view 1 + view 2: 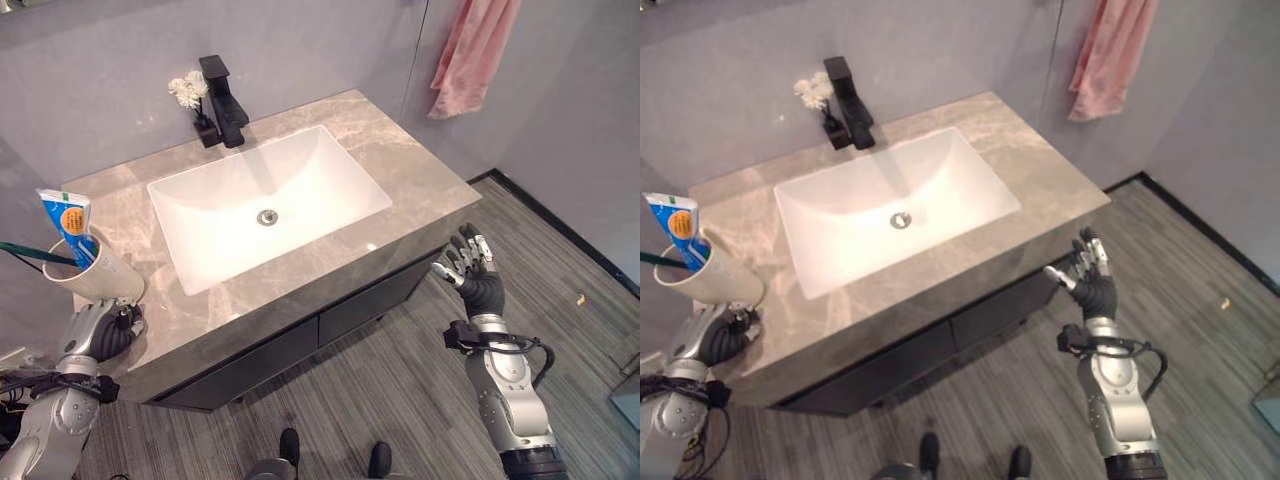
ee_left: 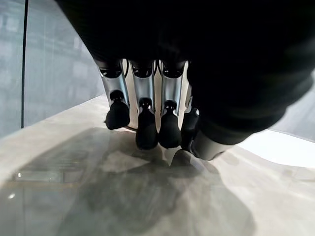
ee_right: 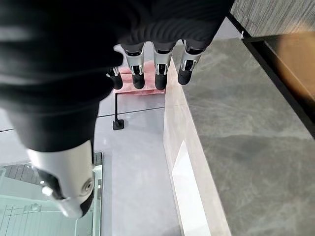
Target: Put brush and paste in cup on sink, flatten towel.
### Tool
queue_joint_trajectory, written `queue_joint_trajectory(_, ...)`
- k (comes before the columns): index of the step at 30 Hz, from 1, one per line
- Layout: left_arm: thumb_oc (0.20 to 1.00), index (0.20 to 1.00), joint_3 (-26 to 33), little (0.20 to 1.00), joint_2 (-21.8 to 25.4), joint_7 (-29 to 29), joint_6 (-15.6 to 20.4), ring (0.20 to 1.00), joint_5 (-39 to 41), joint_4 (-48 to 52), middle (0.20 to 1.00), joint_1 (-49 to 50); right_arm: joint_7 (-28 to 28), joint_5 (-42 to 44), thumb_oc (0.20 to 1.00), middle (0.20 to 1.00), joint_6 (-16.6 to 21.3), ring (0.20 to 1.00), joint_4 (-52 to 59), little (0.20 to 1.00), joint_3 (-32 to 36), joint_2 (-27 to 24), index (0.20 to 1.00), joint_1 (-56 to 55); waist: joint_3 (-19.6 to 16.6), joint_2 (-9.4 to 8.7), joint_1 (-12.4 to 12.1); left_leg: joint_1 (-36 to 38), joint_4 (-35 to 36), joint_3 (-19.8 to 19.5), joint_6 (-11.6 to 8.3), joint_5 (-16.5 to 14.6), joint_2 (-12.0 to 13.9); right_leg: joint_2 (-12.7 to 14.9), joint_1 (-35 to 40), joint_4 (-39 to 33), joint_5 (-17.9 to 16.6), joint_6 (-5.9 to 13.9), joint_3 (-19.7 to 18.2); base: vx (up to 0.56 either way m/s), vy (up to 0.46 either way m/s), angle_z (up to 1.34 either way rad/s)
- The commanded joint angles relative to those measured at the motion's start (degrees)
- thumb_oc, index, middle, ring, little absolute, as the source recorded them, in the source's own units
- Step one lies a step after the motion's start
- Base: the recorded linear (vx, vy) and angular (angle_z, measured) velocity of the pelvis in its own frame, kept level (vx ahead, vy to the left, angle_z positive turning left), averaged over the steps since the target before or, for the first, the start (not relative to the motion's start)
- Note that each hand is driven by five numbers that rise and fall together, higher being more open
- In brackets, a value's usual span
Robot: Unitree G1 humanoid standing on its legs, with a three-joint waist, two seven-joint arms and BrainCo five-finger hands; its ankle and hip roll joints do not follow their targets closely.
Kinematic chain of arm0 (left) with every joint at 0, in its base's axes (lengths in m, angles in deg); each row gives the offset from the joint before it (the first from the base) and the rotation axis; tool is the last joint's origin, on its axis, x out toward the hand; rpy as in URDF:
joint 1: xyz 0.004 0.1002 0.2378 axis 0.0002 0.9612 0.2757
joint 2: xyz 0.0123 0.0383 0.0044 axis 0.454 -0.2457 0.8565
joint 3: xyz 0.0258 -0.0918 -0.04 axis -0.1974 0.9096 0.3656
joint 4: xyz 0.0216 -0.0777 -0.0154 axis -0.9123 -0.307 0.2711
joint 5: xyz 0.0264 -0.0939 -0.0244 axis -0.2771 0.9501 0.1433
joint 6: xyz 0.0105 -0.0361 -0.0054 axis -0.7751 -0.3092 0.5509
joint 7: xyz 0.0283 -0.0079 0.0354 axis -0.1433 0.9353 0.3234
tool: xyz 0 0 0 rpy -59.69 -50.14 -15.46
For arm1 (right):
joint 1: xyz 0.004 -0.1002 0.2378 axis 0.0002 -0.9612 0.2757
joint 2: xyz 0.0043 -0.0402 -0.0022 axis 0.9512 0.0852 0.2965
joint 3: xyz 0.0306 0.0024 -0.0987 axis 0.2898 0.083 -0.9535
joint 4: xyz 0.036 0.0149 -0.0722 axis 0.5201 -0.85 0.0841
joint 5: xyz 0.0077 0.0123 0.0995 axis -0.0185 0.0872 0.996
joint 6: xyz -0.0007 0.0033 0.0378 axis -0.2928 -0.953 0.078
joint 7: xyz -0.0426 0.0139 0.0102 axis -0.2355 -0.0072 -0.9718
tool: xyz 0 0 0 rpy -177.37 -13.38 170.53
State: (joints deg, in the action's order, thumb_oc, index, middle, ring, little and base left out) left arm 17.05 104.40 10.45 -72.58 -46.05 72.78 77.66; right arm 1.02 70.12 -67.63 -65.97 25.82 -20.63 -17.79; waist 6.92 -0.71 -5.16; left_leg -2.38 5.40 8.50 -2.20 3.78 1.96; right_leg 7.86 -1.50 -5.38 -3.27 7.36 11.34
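In the left eye view, a white cup point(image 1: 95, 272) stands at the left end of the grey marble surface point(image 1: 400, 165), holding a blue-and-white toothpaste tube point(image 1: 70, 224) and a dark-handled toothbrush point(image 1: 35, 254). The left robot hand point(image 1: 105, 330) rests just beside the cup's base. A pink towel point(image 1: 472, 52) hangs bunched on the wall. The right robot hand point(image 1: 472, 272) hovers with fingers spread beside the cabinet.

In the left wrist view, the left robot hand's fingers point(image 2: 146, 129) curl down onto the surface, holding nothing.

In the right wrist view, the right robot hand's fingers point(image 3: 161, 69) point straight toward the towel.
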Motion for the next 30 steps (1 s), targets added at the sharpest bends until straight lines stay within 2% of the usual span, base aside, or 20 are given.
queue_joint_trajectory(1, 0.2, 0.2, 2.3, 0.2, 5.87, 1.44, -1.55, 0.2, -0.99, -3.45, 0.2, -3.72, 0.05, 1.43, 1.0, 1.0, 2.59, 1.0, 2.55, 1.0, 0.19, -0.51, 1.0, 4.48, 1.9, -2.53, 1.04, 1.86, -0.4, -5.5, -0.82, -8.32, 1.29, 2.59, 1.49, 0.38, 3.49, 3.96, 2.54, 0.0, 0.0, 0.0)
queue_joint_trajectory(12, 0.2, 0.2, 3.42, 0.2, 8.61, 2.72, -2.38, 0.2, -0.5, -5.94, 0.2, -6.26, 0.3, 1.44, 1.0, 1.0, 2.76, 1.0, 2.27, 1.0, -0.21, -0.49, 1.0, 3.85, 2.69, -3.78, 1.33, 0.89, -0.4, -5.25, -0.7, -8.25, 1.41, 2.58, 0.15, 0.38, 3.13, 4.22, 1.86, 0.0, 0.0, 0.0)
queue_joint_trajectory(30, 0.2, 0.2, 3.88, 0.2, 9.52, 3.77, -3.39, 0.2, 0.07, -8.0, 0.2, -8.82, 0.88, 1.84, 1.0, 1.0, 2.49, 1.0, 2.2, 1.0, -0.09, -0.2, 1.0, 1.76, 3.14, -5.32, 1.86, 0.55, -0.4, -5.13, -0.81, -8.33, 1.67, 2.38, -0.53, 0.38, 2.98, 4.29, 1.91, 0.0, 0.0, 0.0)
